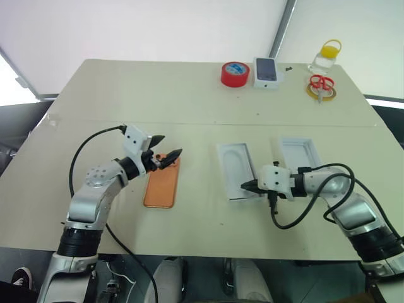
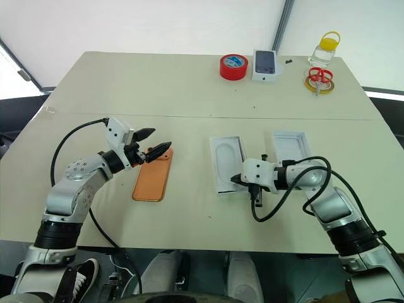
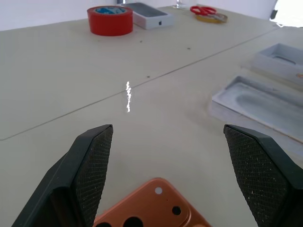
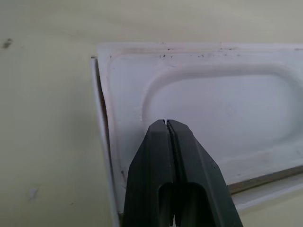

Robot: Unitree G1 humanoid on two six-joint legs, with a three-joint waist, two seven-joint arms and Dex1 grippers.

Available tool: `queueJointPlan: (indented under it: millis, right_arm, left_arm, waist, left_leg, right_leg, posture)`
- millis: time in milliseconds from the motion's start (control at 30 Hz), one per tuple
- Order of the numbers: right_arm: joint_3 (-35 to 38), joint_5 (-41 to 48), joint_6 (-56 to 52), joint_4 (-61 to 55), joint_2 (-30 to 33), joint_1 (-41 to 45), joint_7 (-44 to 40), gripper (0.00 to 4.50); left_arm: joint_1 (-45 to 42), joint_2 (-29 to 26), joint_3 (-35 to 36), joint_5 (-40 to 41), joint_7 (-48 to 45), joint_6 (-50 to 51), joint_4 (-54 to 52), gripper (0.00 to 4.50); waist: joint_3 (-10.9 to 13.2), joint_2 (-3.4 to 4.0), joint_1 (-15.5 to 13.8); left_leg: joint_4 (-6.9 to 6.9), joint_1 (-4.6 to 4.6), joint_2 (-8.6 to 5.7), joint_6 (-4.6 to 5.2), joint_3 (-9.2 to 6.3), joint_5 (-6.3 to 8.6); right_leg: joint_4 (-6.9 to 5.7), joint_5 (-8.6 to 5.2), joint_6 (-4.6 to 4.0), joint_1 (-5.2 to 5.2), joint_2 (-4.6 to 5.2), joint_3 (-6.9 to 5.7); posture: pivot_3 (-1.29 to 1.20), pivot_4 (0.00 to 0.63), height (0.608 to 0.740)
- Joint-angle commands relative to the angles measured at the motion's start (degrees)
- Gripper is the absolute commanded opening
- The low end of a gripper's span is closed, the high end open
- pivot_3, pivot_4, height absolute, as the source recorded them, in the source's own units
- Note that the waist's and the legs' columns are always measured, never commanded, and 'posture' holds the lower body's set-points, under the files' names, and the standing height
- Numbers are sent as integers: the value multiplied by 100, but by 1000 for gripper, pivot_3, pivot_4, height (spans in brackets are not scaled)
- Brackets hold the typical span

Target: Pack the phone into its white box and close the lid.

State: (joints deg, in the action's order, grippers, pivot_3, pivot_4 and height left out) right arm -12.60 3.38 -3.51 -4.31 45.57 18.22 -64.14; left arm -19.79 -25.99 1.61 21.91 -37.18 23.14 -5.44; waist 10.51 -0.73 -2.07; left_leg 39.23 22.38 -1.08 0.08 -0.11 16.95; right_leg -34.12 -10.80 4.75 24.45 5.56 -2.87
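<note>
The orange phone (image 1: pixel 160 184) lies flat on the table, back up, with its camera block at the far end (image 3: pixel 151 208). My left gripper (image 1: pixel 165 149) hovers open just over that far end, level with the table, and holds nothing. To the right lies the white box (image 1: pixel 221 161) with the white insert (image 1: pixel 238 169) and its oval recess in it. My right gripper (image 1: pixel 246 187) is shut with nothing in it, its tip (image 4: pixel 165 124) over the insert at the box's near corner. The lid (image 1: pixel 298 153) lies inside up just right of the box.
At the table's far edge stand a red tape roll (image 1: pixel 235 74), a small white box with a dark phone picture (image 1: pixel 267 72), red scissors on a yellow ring (image 1: pixel 322 84) and a yellow-capped bottle (image 1: pixel 327 54). Bare tabletop lies between the phone and the box.
</note>
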Motion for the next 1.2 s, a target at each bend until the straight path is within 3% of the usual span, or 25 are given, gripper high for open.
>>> queueJointPlan:
  millis: [33,267,500,667,1000,1200]
  right_arm:
    - [122,118,86,-175,27,63,-79,46]
    - [65,-185,222,155,-182,455,229,46]
    - [-170,-1153,629,1017,-700,883,1289,46]
    - [-415,-1483,857,1138,-562,885,1178,46]
    - [-243,-1652,940,1221,-96,885,1156,46]
    - [-205,-1368,805,1015,-279,811,1078,46]
  left_arm:
    - [-90,-37,168,31,-22,-136,-141,3956]
    - [-130,-3,176,33,-14,-135,-111,3956]
    - [-155,69,160,19,50,-109,-130,3956]
    - [-134,86,118,-14,66,-115,-150,3956]
    - [-231,184,74,-81,130,-144,-119,3956]
    - [-166,183,53,-107,94,-149,-135,3956]
  waist:
    - [0,0,-1]
    - [0,0,3]
    - [0,0,-4]
    - [0,0,13]
    - [-1,-1,6]
    - [-1,-1,11]
  left_leg:
    - [0,0,-1,0,0,0]
    - [0,0,-1,0,0,0]
    - [0,0,-5,-3,1,-2]
    - [0,0,-7,-3,3,-2]
    - [0,-2,-6,-2,1,-2]
    - [0,-2,-6,-2,1,-2]
  right_leg:
    - [0,1,1,0,0,0]
    - [0,1,1,0,0,0]
    - [-2,2,2,0,-1,0]
    - [0,1,1,-1,0,1]
    - [-2,1,1,-4,-1,0]
    - [-2,1,1,-4,-1,0]
  posture:
    - [0,150,740]
    - [0,150,740]
    - [0,150,740]
    - [0,150,740]
    - [0,150,740]
    - [0,150,740]
